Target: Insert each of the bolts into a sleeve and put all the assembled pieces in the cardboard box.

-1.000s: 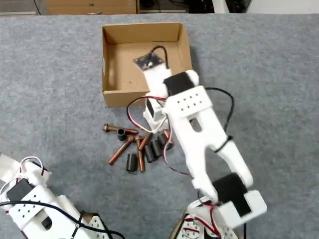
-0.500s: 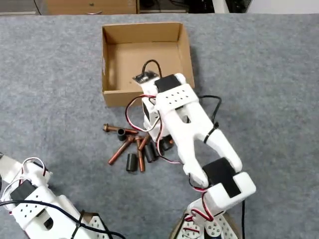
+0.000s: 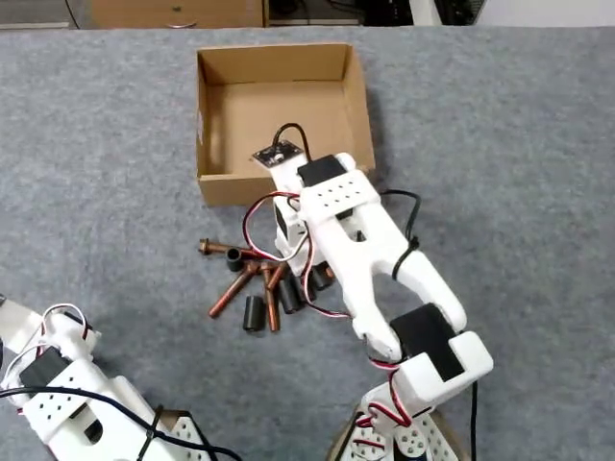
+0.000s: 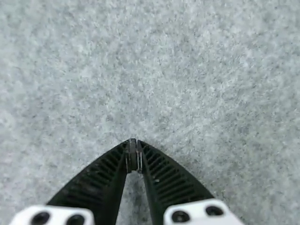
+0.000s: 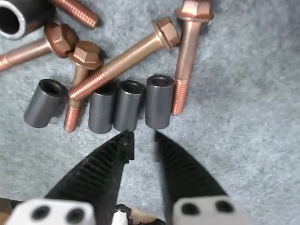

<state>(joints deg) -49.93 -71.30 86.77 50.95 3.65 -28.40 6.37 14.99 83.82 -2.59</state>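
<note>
Right end effector (image 5: 140,139): slightly apart, empty, near touching sleeves (image 5: 129,105).
Left end effector (image 4: 132,157): together, over tabletop (image 4: 187,70).
Bolts (image 5: 124,54), sleeves: 6 o'clock of cardboard box (image 3: 274,50).
Risk: knocking sleeves rolling, from too narrow an opening.

Grey, felt-covered desk (image 3: 500,144) seen from above. An open cardboard box (image 3: 272,51) sits on it. Just in front of the box's near wall lies a loose cluster of copper-coloured bolts and dark metal sleeves. One bolt (image 3: 213,249) lies roughly parallel to that wall, with an upright sleeve (image 3: 233,257) touching it. A second bolt (image 3: 231,293) and a third bolt (image 3: 271,305) point away from the box, with a lying sleeve (image 3: 254,313) between their far ends. Closer up, three more sleeves lie side by side; the end sleeve (image 5: 158,101) touches a flanged bolt (image 5: 185,56), and a long bolt (image 5: 124,58) lies slanted just beside them.
</note>
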